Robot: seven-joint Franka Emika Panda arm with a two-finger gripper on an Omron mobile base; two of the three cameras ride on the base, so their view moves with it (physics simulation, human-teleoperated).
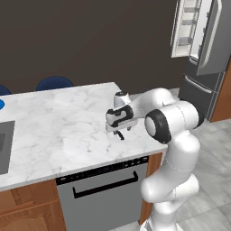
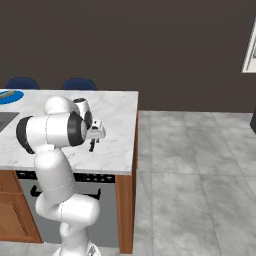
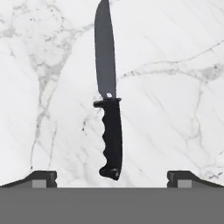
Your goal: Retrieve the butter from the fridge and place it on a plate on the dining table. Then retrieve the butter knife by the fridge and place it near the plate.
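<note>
Plainly, the count runs: one butter knife (image 3: 109,96), one blue plate (image 2: 10,96), one dining table (image 1: 63,122), one fridge (image 1: 205,54), two dark blue chair backs (image 2: 21,83) behind the table's far edge, one dark-fronted appliance (image 1: 103,194) set in the wood base under the marble.

The hand view gives the knife in full: black, lying flat on the veined marble, blade toward 12 o'clock, grooved handle toward 6 o'clock, its butt just above the line between the two fingertips (image 3: 41,178). From the base cameras it is no more than a small dark shape under the hand, its form too small to make out. The left base view has most of the fridge, at 1 o'clock, one door swung open on white shelves, with a grey tiled floor (image 1: 212,149) below it; there the plate is a sliver at the picture's 9 o'clock edge, beside a grey sink (image 1: 4,144). The right base view has more of the plate, at 10 o'clock, well apart from the knife, with something small and pale on it that cannot be identified.

The gripper (image 3: 112,179) hangs over the table near its 3 o'clock end; the jaws stand wide apart, one on each side of the handle's end, clear of it; nothing is held.
</note>
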